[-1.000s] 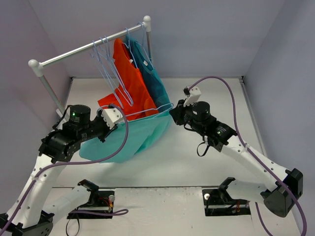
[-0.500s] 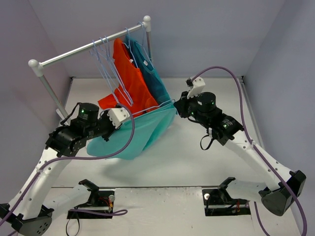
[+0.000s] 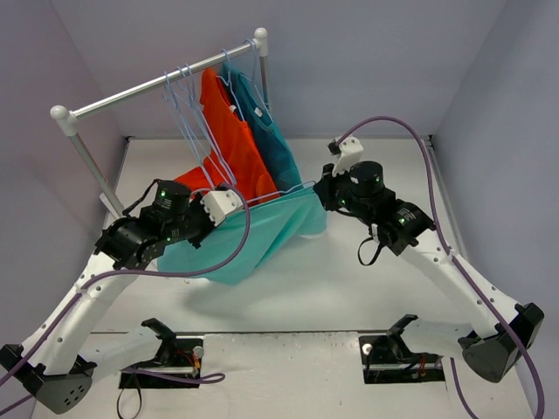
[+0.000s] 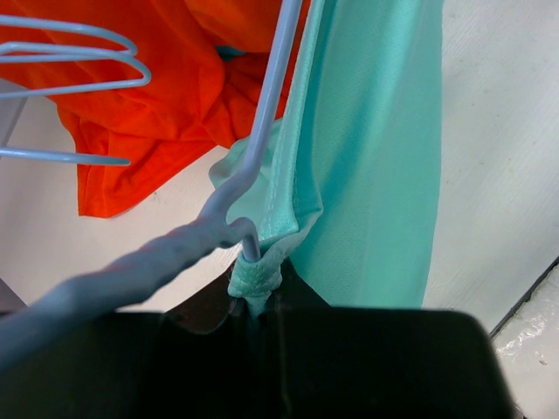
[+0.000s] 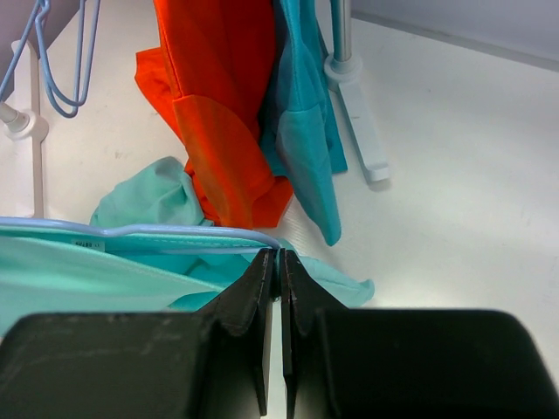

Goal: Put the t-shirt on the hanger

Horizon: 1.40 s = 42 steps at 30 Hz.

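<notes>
On the left, the left claw (image 3: 234, 202) is pinched tight on a little bunch of the t-shirt (image 3: 262, 234), right by the hanger's twisted neck. The wrist view shows the green cloth squeezed between the fingers (image 4: 255, 284), with the wire (image 4: 272, 96) running up just beside it. In the middle, the t-shirt hangs in the air under the hanger, stretched between the two arms, low and in front of the rail (image 3: 157, 88). The orange shirt (image 3: 229, 140) and the darker teal shirt (image 3: 276, 148) hang from the rail just behind it. On the right, the right claw (image 3: 320, 197) is pinched shut at one end of the hanger (image 5: 131, 231). I think it holds the wire, but cloth may be in there too; the fingers (image 5: 260, 279) hide that spot. To do this step well, both arms should pull gently apart so the wire stays flat and the cloth stays smooth. They should stay level, so the shirt does not slide off one end. They should also keep away from the orange shirt, so nothing gets tangled.
</notes>
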Motion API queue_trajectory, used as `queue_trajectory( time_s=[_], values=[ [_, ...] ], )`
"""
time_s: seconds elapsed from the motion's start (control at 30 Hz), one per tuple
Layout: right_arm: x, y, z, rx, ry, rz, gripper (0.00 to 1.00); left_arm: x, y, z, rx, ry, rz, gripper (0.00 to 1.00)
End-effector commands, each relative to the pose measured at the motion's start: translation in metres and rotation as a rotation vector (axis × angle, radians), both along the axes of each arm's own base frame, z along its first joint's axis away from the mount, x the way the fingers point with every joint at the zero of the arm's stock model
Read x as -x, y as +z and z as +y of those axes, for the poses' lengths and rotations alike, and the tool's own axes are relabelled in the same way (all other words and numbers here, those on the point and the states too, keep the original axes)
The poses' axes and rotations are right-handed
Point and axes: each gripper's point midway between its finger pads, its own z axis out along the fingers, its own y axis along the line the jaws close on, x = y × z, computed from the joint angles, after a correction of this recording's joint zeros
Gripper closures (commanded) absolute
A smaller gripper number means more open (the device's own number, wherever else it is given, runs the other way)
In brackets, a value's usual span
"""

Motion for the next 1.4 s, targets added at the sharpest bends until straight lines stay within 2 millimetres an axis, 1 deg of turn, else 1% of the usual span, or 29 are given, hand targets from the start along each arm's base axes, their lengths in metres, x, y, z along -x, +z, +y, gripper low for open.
queue_trajectory(
  time_s=[0.0, 0.2, 0.37, 0.5, 0.53, 0.6, 0.67, 0.7, 0.77, 0.8, 0.83, 0.9, 0.97, 1.0, 1.07, 1.1, 1.13, 1.17, 1.2, 1.3, 1.37],
  values=[
    [-0.023, 0.056, -0.02, -0.028, -0.093, -0.169, 1.0, 0.007, -0.002, 0.011, -0.047, 0.012, -0.003, 1.0],
    [-0.029, 0.058, -0.035, -0.004, -0.122, -0.184, 1.0, 0.014, -0.01, 0.014, -0.061, 0.001, 0.023, 1.0],
    [-0.033, 0.067, -0.052, 0.005, -0.146, -0.207, 1.0, 0.017, -0.014, 0.013, -0.062, -0.008, 0.039, 1.0],
    [-0.028, 0.08, -0.047, -0.02, -0.103, -0.226, 1.0, 0.009, -0.014, 0.015, -0.082, 0.029, 0.04, 1.0],
    [-0.025, 0.082, -0.04, -0.033, -0.062, -0.225, 1.0, 0.005, -0.012, 0.014, -0.082, 0.04, 0.04, 1.0],
    [-0.022, 0.087, -0.033, -0.049, -0.027, -0.228, 1.0, -0.001, -0.007, 0.013, -0.088, 0.058, 0.031, 1.0],
    [-0.017, 0.089, -0.023, -0.062, 0.015, -0.226, 1.0, -0.009, -0.001, 0.006, -0.094, 0.063, 0.026, 1.0],
    [-0.015, 0.09, -0.018, -0.068, 0.035, -0.224, 1.0, -0.01, 0.008, 0.0, -0.085, 0.055, 0.009, 1.0],
    [-0.011, 0.091, -0.009, -0.072, 0.06, -0.222, 1.0, -0.016, 0.013, -0.01, -0.096, 0.052, -0.001, 1.0],
    [-0.007, 0.091, -0.002, -0.071, 0.078, -0.223, 1.0, -0.019, 0.02, -0.013, -0.095, 0.067, -0.02, 1.0],
    [-0.005, 0.091, 0.002, -0.072, 0.087, -0.222, 1.0, -0.023, 0.033, -0.017, -0.082, 0.075, -0.051, 1.0],
    [0.002, 0.092, 0.014, -0.067, 0.109, -0.227, 1.0, -0.028, 0.047, -0.024, -0.051, 0.091, -0.073, 1.0],
    [0.007, 0.094, 0.024, -0.051, 0.128, -0.237, 1.0, -0.024, 0.055, -0.035, -0.026, 0.06, -0.078, 1.0],
    [0.008, 0.094, 0.029, -0.044, 0.136, -0.24, 1.0, -0.021, 0.062, -0.041, -0.01, 0.04, -0.091, 1.0],
    [0.01, 0.098, 0.035, -0.04, 0.154, -0.246, 1.0, -0.017, 0.077, -0.046, 0.018, 0.023, -0.122, 1.0],
    [0.014, 0.107, 0.039, -0.048, 0.168, -0.257, 1.0, -0.015, 0.085, -0.047, 0.029, 0.022, -0.137, 1.0],
    [0.016, 0.115, 0.042, -0.056, 0.179, -0.27, 1.0, -0.012, 0.096, -0.048, 0.05, 0.017, -0.159, 1.0],
    [0.017, 0.118, 0.045, -0.059, 0.187, -0.275, 1.0, -0.009, 0.111, -0.05, 0.077, 0.009, -0.184, 1.0],
    [0.019, 0.124, 0.047, -0.066, 0.195, -0.285, 1.0, -0.007, 0.121, -0.05, 0.099, 0.004, -0.201, 1.0],
    [0.025, 0.15, 0.054, -0.1, 0.221, -0.328, 1.0, 0.0, 0.147, -0.055, 0.145, -0.023, -0.245, 1.0],
    [0.027, 0.17, 0.055, -0.123, 0.23, -0.361, 1.0, 0.005, 0.158, -0.059, 0.167, -0.043, -0.264, 1.0]
  ],
)
